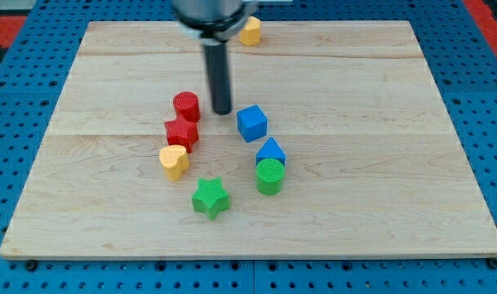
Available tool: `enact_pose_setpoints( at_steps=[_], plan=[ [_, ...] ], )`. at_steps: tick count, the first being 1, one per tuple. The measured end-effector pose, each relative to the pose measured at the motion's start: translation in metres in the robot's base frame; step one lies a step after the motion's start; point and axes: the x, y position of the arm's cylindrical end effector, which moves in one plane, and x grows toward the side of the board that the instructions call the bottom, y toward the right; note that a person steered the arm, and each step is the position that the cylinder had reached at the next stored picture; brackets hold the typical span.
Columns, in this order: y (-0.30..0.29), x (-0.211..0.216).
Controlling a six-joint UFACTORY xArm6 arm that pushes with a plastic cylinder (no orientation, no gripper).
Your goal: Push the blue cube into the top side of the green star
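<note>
Item: your tip (222, 111), bare rod, grasping nothing, sits just left of the blue cube (252, 123), seemingly apart. Green star (210, 198) lies nearer, left of the cube.

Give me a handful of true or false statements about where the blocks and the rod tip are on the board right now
1. My tip is to the view's left of the blue cube. True.
2. The blue cube touches the green star. False: bare board lies between them.
3. The green cylinder sits against the blue triangular block. True.
4. The yellow heart is at the view's top edge. False: it sits below the red star; another yellow block is up there.
</note>
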Motion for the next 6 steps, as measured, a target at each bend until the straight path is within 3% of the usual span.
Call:
enact_pose_setpoints(
  at_steps=[1,2,3,6],
  plan=[
    [0.056,-0.013],
    [0.061,-0.001],
    [0.022,0.016],
    [0.003,0.067]
  ],
)
